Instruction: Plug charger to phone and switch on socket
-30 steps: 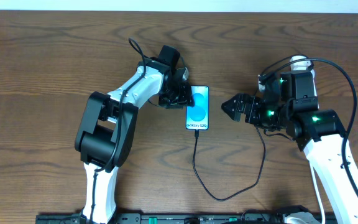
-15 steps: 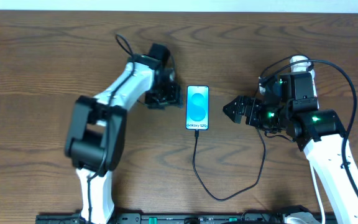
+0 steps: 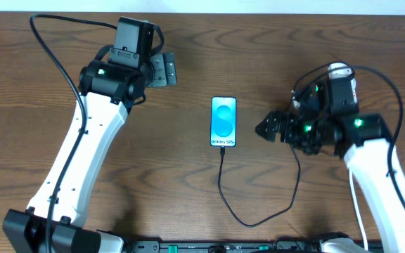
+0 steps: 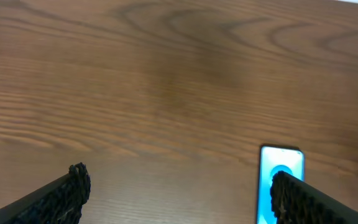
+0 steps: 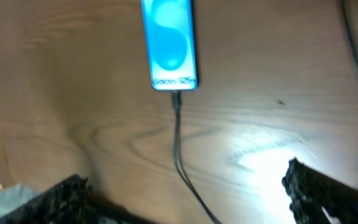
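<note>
1. Overhead first: the phone [image 3: 223,122] lies flat mid-table with its screen up and its "Galaxy" end toward the robot, so the port faces the near edge.
   - The charger [image 3: 221,176] meets that end and looks plugged in. It then loops toward the near edge and climbs back under the right arm.
   - The left gripper [image 3: 162,70] hangs well apart from the phone, beyond it and to the left, leaving that side free.
   - The right gripper [image 3: 266,128] sits near the phone's right edge, pointing at it.
   - Only a white rounded end of the socket [image 3: 339,69] shows behind the right arm, and its switch is hidden.
2. Left wrist: the fingers [image 4: 73,190] are spread wide with only bare table [image 4: 166,93] between them. The phone's far end peeks in beside the right-hand finger.
3. Right wrist: the fingers [image 5: 309,186] are wide apart and hold nothing. The phone lies ahead, and the charger runs back between them.
   - Plugging looks done, so the switch is probably what remains.
   - The right arm has open wood to turn over, but the cable loop lies close enough to snag.
</note>
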Controlling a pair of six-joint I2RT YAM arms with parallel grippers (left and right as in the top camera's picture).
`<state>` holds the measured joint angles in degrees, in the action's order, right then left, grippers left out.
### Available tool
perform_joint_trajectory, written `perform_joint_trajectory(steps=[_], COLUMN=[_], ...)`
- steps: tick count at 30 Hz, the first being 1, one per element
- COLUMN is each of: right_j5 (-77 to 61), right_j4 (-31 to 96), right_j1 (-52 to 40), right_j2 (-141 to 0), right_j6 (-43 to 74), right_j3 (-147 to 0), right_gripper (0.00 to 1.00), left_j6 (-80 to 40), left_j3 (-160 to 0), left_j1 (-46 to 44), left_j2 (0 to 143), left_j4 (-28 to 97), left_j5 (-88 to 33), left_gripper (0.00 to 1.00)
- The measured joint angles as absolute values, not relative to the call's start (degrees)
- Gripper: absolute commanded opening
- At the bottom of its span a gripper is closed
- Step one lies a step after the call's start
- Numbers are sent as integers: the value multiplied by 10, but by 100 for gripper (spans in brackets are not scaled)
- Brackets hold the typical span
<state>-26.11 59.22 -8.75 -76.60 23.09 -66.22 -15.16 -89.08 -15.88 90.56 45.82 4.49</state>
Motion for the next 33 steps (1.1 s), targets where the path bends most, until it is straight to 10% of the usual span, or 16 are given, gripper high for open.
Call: perform_joint_trajectory(steps=[12,33], right_j5=[44,106], right_j4=[828,657], right_j1=[-17,191], right_j2=[-1006,-1118], right_j6=[208,215], right_j3=[-1105,-1062], right_gripper=[99,99], left_j6=[-152,-152], left_j3=[-891,-891], left_j1=[-159,-159], left_j2=[908,908], left_j4=[461,461], left_j5=[75,77], left_gripper=[95,95])
